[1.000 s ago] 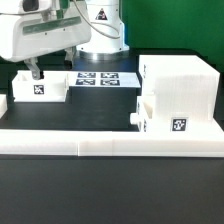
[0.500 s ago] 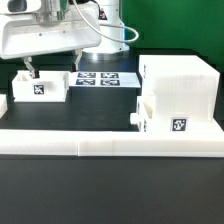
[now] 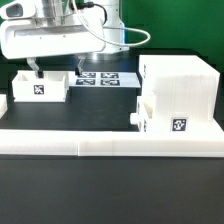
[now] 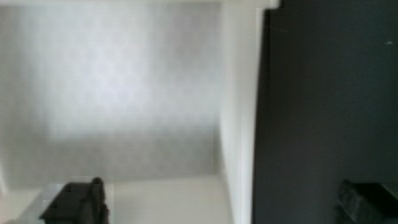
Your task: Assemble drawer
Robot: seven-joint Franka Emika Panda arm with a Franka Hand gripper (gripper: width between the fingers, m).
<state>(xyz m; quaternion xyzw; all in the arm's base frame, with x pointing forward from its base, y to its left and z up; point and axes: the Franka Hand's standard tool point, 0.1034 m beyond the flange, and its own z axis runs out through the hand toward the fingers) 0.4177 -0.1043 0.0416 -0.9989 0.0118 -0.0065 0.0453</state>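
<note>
- While the drawer lies in pieces on the black table (image 3: 100, 110), it counts one large casing (image 3: 180, 80) and two trays; the casing stands at the exterior view's right.
- One tray (image 3: 42, 88) sits well apart at the exterior view's left, open side up, its long axis running left to right, its tagged face toward the camera.
- The other tray (image 3: 165, 118) touches the casing's lower front; it carries two black-and-white square tags.
- The gripper (image 4: 221, 203) hangs over the left tray with its jaws spread wide on either side of one tray wall, grasping nothing.
- The marker board (image 3: 105, 77) lies between tray and casing; a long white border wall (image 3: 110, 142) runs along the front.
</note>
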